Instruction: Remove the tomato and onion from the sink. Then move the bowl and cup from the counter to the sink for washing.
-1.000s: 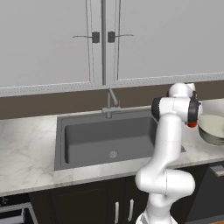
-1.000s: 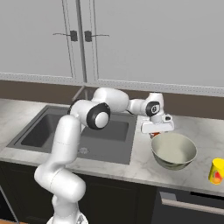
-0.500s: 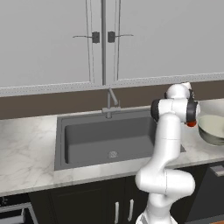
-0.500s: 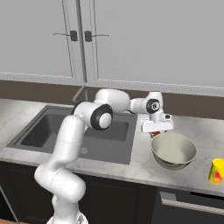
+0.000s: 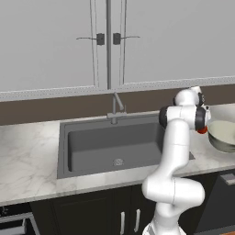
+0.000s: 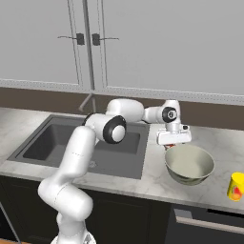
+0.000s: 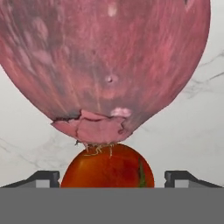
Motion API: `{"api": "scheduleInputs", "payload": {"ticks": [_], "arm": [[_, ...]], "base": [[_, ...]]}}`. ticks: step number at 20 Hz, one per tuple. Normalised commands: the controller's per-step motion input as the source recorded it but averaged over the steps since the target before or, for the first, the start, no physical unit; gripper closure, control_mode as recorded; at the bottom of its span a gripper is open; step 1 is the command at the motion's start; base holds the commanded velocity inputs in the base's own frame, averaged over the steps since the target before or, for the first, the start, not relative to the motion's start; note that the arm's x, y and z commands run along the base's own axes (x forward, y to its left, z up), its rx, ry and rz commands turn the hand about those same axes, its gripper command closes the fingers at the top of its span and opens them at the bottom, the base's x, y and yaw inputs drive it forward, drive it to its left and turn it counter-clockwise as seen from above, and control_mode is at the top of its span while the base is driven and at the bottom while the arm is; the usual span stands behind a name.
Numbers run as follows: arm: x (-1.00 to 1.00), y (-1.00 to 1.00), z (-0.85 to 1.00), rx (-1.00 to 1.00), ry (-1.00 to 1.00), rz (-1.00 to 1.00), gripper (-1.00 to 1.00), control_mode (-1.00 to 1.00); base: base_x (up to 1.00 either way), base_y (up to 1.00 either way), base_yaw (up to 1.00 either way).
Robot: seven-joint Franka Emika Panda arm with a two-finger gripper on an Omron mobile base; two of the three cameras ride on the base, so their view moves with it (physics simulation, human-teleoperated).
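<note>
Here my gripper (image 6: 173,145) hangs over the counter (image 6: 219,143) at the bowl's (image 6: 189,164) eleven o'clock rim. Its fingers (image 7: 43,178) stand wide, the tomato (image 7: 108,167) between them, unpinched, the onion (image 7: 105,61) at twelve o'clock touching it. The cup (image 6: 236,186) sits at the bowl's four o'clock.

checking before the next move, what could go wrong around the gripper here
1. The onion and tomato sit tight together under the gripper; a nudge to one could set both round balls rolling on the counter, perhaps toward the sink.
2. The bowl stands right beside the gripper, so a low swing may knock it.
</note>
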Motion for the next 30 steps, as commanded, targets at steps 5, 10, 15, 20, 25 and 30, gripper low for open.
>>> {"api": "scheduleInputs", "payload": {"ticks": [5, 10, 15, 20, 25, 30], "arm": [[0.00, -0.06, 0.04, 0.08, 0.06, 0.04, -1.00, -1.00], [0.00, -0.04, 0.10, 0.08, 0.03, 0.04, -1.00, -1.00], [-0.02, -0.01, 0.18, 0.07, 0.00, 0.04, -1.00, -1.00], [-0.02, 0.00, 0.21, 0.04, 0.00, 0.02, -1.00, -1.00], [-0.03, 0.00, 0.21, 0.01, -0.04, 0.00, -1.00, -1.00], [-0.09, 0.01, 0.20, 0.00, -0.14, 0.00, -1.00, -1.00]], "base": [[0.00, 0.00, 0.00], [0.00, 0.00, 0.00], [0.00, 0.00, 0.00], [0.00, 0.00, 0.00], [0.00, 0.00, 0.00], [0.00, 0.00, 0.00]]}}
